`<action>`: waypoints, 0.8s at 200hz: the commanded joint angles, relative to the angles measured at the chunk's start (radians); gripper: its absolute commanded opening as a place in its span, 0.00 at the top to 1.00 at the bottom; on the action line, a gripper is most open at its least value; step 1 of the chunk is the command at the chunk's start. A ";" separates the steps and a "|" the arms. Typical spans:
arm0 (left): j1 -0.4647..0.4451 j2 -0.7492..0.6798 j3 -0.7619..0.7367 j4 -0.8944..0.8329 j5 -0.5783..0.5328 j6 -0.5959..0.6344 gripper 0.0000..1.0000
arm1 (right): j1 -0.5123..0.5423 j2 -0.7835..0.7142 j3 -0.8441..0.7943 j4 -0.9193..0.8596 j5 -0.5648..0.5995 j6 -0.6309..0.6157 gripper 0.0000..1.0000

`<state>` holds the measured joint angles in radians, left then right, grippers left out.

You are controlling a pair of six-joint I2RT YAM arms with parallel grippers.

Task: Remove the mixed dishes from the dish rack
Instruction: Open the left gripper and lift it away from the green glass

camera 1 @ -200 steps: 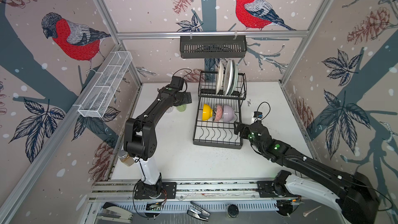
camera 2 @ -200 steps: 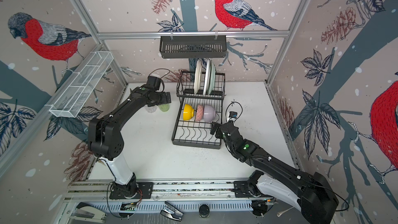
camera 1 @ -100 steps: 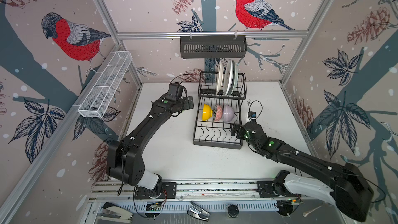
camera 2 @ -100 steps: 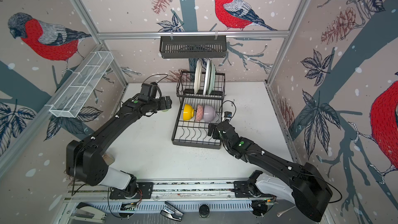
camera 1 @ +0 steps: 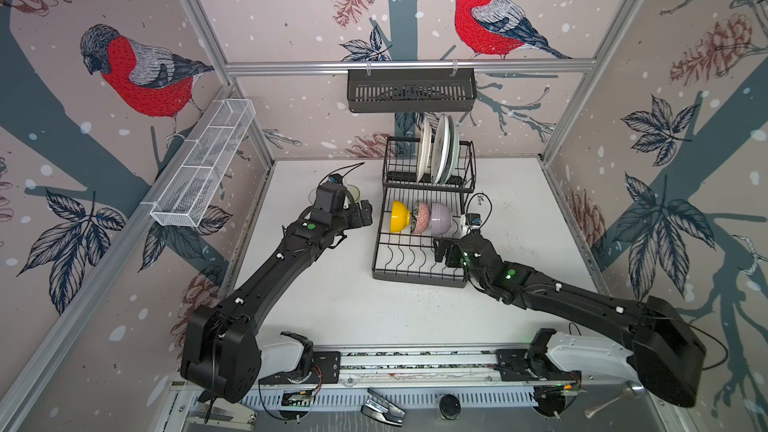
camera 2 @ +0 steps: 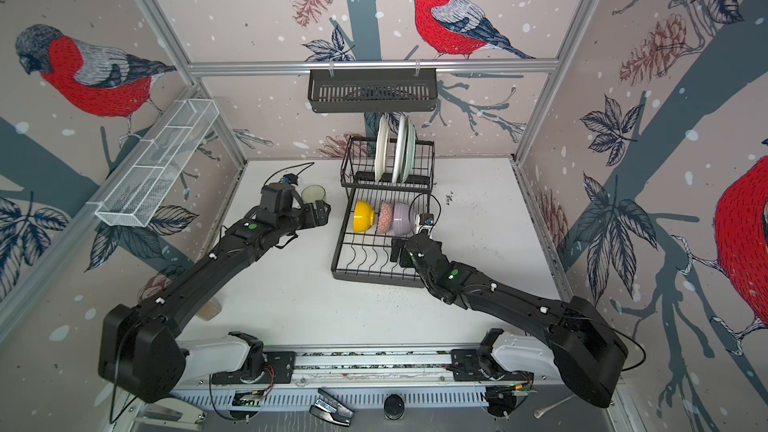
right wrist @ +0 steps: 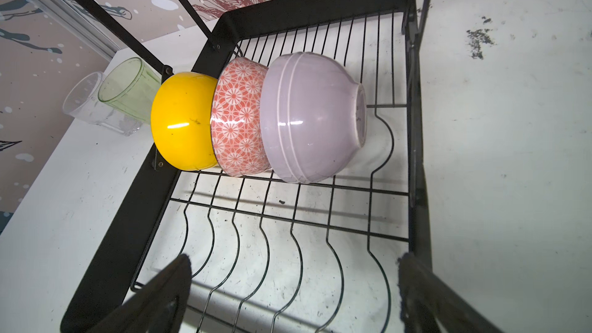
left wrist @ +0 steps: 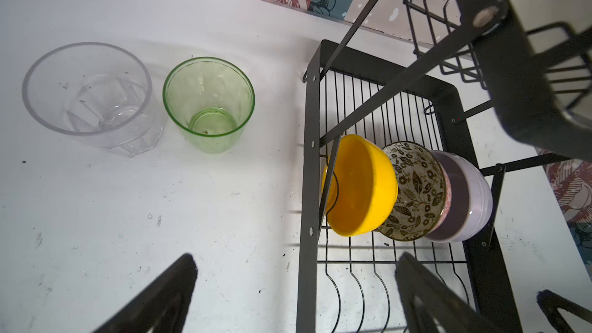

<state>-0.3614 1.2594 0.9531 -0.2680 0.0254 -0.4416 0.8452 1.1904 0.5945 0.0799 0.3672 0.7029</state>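
Note:
The dish rack (camera 1: 417, 280) stands at the back middle in both top views. On its lower tray a yellow bowl (camera 1: 400, 216), a pink-patterned bowl (right wrist: 240, 116) and a lilac bowl (right wrist: 307, 116) lean on edge in a row. Two cream plates (camera 1: 424, 147) and a mint plate (camera 1: 454, 147) stand in the raised basket. A clear tumbler (left wrist: 88, 94) and a green tumbler (left wrist: 208, 104) stand upright on the table left of the rack. My left gripper (camera 1: 365, 214) is open and empty, just left of the yellow bowl. My right gripper (camera 1: 442, 251) is open and empty over the tray's wavy wires, in front of the lilac bowl.
A black slotted basket (camera 1: 411, 89) hangs on the back rail above the rack. A white mesh trough (camera 1: 203, 172) hangs on the left wall. A small jar (camera 2: 210, 309) lies under the left arm. White table (camera 1: 519, 209) lies bare right of the rack.
The left gripper has pulled back from the tumblers. The right gripper has slid left and forward over the tray. Both stayed open.

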 commanded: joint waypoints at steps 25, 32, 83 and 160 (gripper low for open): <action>-0.001 -0.064 -0.095 0.175 0.041 -0.013 0.03 | 0.011 0.023 0.002 0.050 0.058 0.007 0.01; -0.001 -0.071 -0.109 0.187 0.044 -0.013 0.03 | 0.011 0.022 0.001 0.053 0.059 0.006 0.00; -0.001 -0.109 -0.196 0.283 0.066 -0.048 0.03 | 0.023 0.044 -0.002 0.078 0.071 0.003 0.00; -0.002 -0.120 -0.262 0.353 0.113 -0.052 0.03 | 0.032 0.113 0.011 0.120 0.067 -0.013 0.00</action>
<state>-0.3614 1.1439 0.7052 0.0029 0.0895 -0.4820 0.8711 1.2858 0.5961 0.1543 0.4217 0.7071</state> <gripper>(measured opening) 0.971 0.996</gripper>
